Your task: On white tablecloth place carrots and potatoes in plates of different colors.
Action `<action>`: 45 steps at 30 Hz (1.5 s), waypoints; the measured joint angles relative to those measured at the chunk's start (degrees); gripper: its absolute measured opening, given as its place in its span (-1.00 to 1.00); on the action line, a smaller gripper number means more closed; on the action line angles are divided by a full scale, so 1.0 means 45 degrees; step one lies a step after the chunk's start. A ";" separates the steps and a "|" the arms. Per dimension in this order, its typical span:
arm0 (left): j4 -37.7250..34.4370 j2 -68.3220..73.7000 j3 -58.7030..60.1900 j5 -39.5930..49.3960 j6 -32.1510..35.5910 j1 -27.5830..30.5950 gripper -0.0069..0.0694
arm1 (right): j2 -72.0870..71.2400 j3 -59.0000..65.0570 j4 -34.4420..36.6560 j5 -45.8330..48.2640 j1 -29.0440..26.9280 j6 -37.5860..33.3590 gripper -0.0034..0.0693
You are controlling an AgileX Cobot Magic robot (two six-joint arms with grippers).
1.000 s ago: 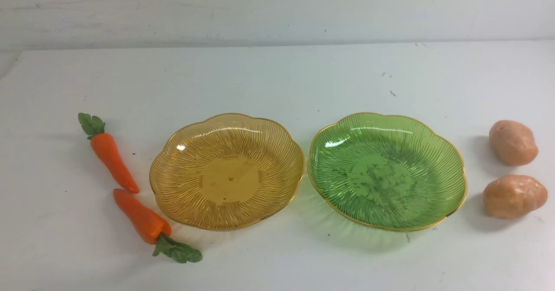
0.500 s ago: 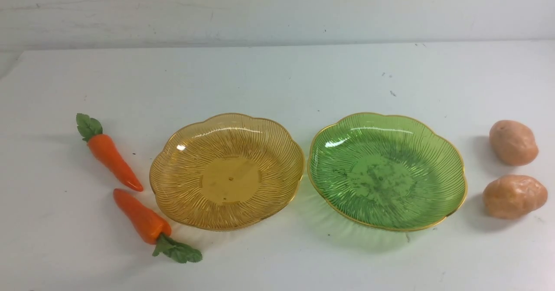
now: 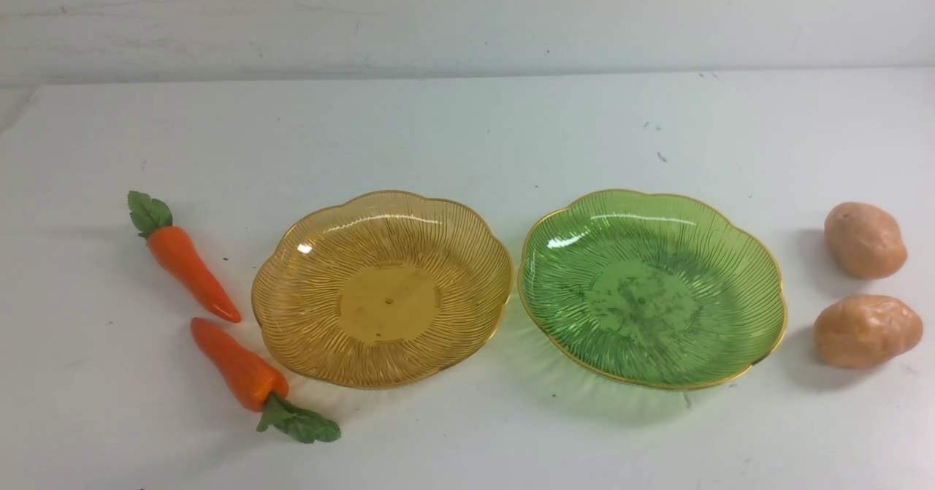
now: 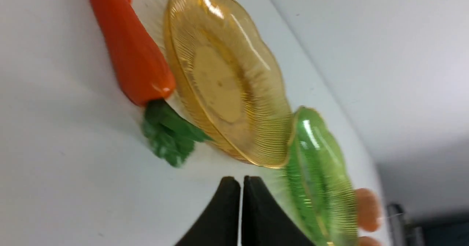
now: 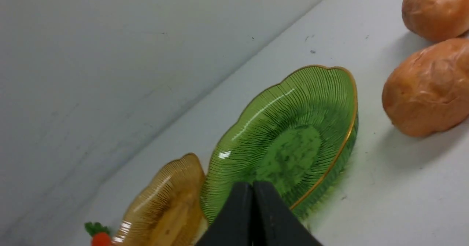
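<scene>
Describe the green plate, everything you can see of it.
The green plate looks like translucent plastic, with a scalloped gold rim, radiating ribs and a smoother center showing darkish mottling. It is empty, sitting upright on the white surface, right of the amber plate and left of both potatoes. Neither potato touches it.

Between the green plate (image 3: pixel 643 293) and the potatoes (image 3: pixel 865 285), bare white cloth (image 3: pixel 752 431) leaves a gap.
</scene>
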 joint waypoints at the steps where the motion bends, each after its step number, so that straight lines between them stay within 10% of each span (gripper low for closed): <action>1: -0.0552 0.0000 0.0000 -0.0252 -0.0012 0.0000 -0.83 | 0.0000 0.0000 0.0473 -0.0128 0.0000 0.0027 -0.95; 7: -0.2158 0.0000 0.0000 -0.3455 -0.0133 0.0000 -0.83 | 0.0000 -0.0650 0.1786 -0.0866 0.0000 -0.0770 -0.95; 14: -0.1374 0.0000 -0.2914 -0.4622 0.2853 0.0000 -0.83 | 0.2841 -0.7098 -0.1414 0.4171 0.0000 -0.2225 -0.94; 20: -0.0928 0.4193 -0.5320 -0.0550 0.5401 0.0000 -0.83 | 0.6493 -1.0644 -0.3893 1.0380 0.0000 -0.2308 -0.94; 27: 0.1884 1.2910 -0.7265 0.4695 0.6696 0.0000 -0.83 | 0.7746 -1.0728 -0.5619 1.1485 0.0000 -0.2368 -0.94; 35: 0.5400 1.7922 -1.0677 0.4155 0.3566 0.0000 -0.74 | 0.7772 -1.0728 -0.6721 1.1485 0.0000 -0.2391 -0.94; 45: 0.7191 1.9246 -1.0895 0.2371 -0.0747 0.0000 0.15 | 0.7772 -1.0728 -0.6761 1.1485 0.0000 -0.2391 -0.94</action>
